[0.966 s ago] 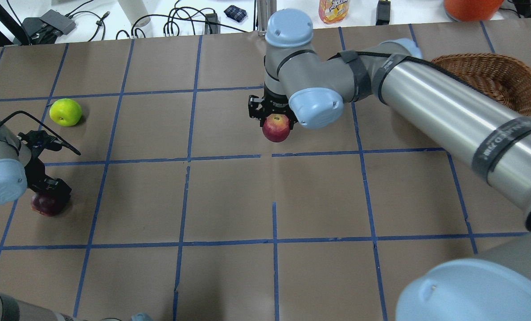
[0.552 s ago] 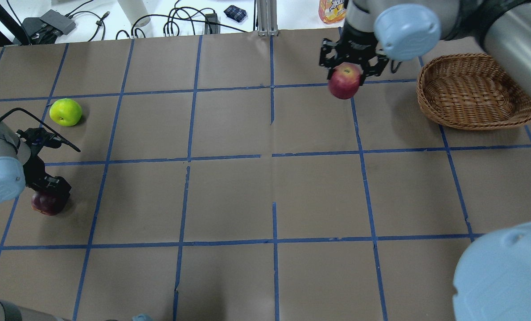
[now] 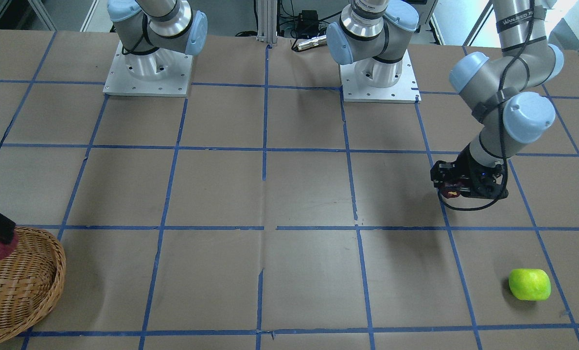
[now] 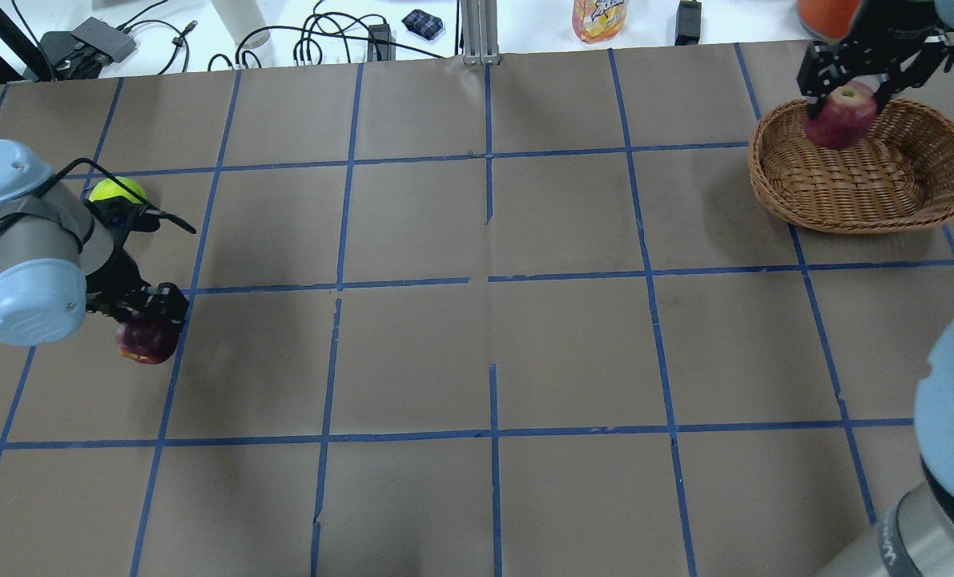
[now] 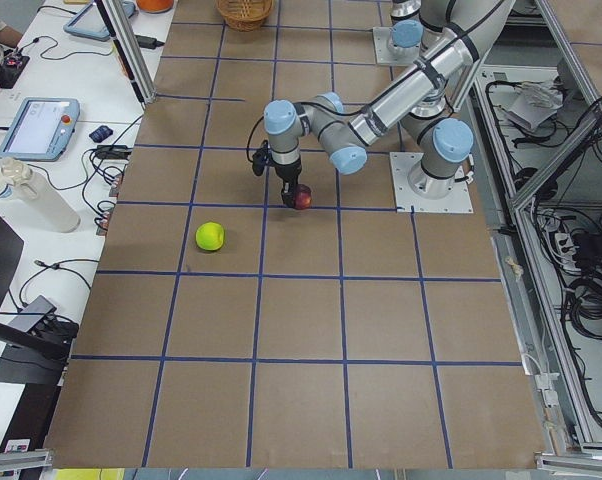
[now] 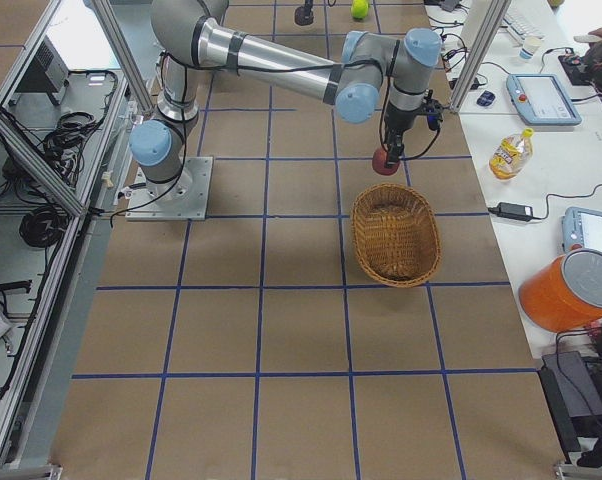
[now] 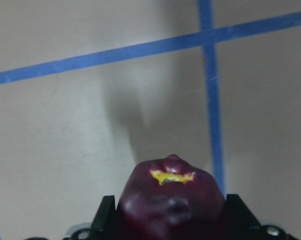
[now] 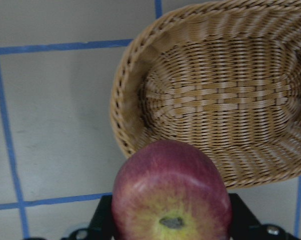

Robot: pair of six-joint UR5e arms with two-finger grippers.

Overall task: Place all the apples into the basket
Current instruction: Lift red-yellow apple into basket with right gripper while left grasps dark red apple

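Observation:
My right gripper (image 4: 845, 102) is shut on the red apple (image 4: 841, 122) and holds it in the air over the near-left rim of the wicker basket (image 4: 861, 196). The right wrist view shows the red apple (image 8: 170, 200) above the basket (image 8: 215, 95), whose inside is bare. My left gripper (image 4: 153, 319) is shut on the maroon apple (image 4: 145, 343), raised a little off the paper; it also shows in the left wrist view (image 7: 173, 195). The green apple (image 3: 529, 284) lies on the table at far left, partly behind my left arm in the overhead view (image 4: 114, 189).
Brown paper with a blue tape grid covers the table. Beyond its far edge a white bench holds cables, a juice bottle (image 4: 599, 18) and an orange container (image 4: 825, 12). The two arm bases (image 3: 148, 68) stand at the robot's side.
My right arm carried the red apple from mid-table to the right, up to over the basket rim. My left gripper lifted the maroon apple and moved it right and a little farther away.

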